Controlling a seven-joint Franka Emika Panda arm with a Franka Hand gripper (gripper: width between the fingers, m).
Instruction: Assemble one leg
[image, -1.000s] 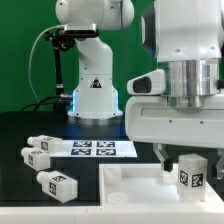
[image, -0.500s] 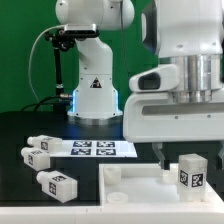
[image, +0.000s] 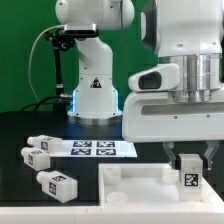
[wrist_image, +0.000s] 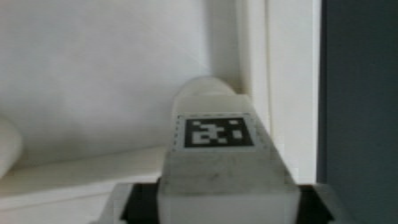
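My gripper (image: 190, 162) is shut on a leg (image: 190, 173), a small white square post with a black-and-white tag, and holds it upright over the right side of the large white panel with raised rim (image: 130, 180). In the wrist view the leg (wrist_image: 219, 130) fills the middle, its tag facing the camera, with a dark finger (wrist_image: 134, 203) tight against each side. Three more legs lie on the black table at the exterior view's left: one (image: 52, 146), one (image: 34, 157) and one (image: 54, 184).
The marker board (image: 95, 149) lies flat behind the panel. A second robot's white base (image: 94, 95) stands at the back. The panel's raised rim (wrist_image: 285, 90) runs close beside the held leg, with the dark table beyond it.
The gripper has closed on the leg, which now sits squarely between the fingers, and has lowered a little.
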